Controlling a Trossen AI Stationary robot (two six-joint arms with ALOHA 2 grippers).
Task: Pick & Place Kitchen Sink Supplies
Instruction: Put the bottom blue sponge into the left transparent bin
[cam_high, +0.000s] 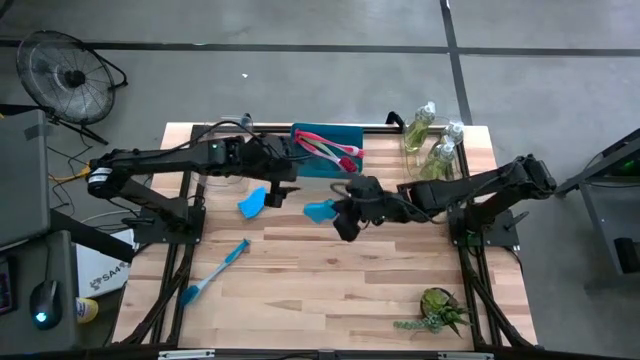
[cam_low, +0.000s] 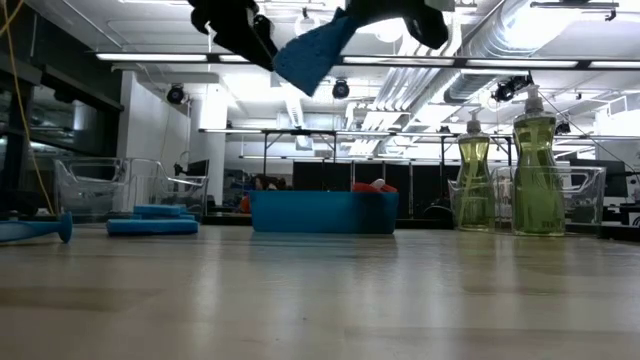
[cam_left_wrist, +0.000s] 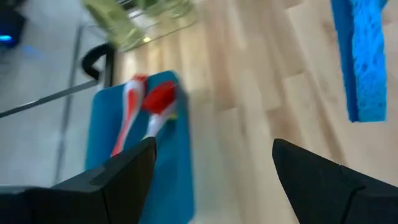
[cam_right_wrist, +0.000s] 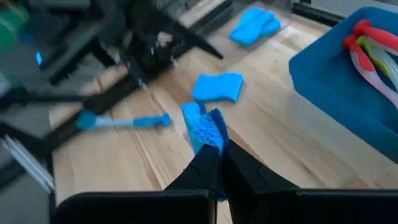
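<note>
My right gripper (cam_high: 342, 212) is shut on a blue sponge (cam_high: 320, 210) and holds it high above the table's middle; the sponge also shows in the low view (cam_low: 305, 55). My left gripper (cam_high: 290, 182) is open and empty, in the air beside the blue tray (cam_high: 345, 135), left of the held sponge. Two pink-red brushes (cam_high: 325, 148) lie in the tray. One more blue sponge lies flat on the table left of centre, and another lies in the clear container at the far left. A blue brush (cam_high: 215, 270) lies on the table at the near left. Two bottles of yellow-green liquid (cam_high: 445, 152) stand at the far right. My right gripper pinches one end of the blue sponge (cam_right_wrist: 208, 134) between its two fingers. The fingers come from the table's right, slanting down. The sponge is lifted clear of the table, and its free end (cam_low: 290, 65) sticks out down and toward the table's left.
A small green plant (cam_high: 440, 310) lies at the near right corner. Clear containers (cam_low: 95, 190) stand at the far left and around the bottles (cam_low: 590, 195). Bare wood lies at the table's near middle (cam_high: 330, 290).
</note>
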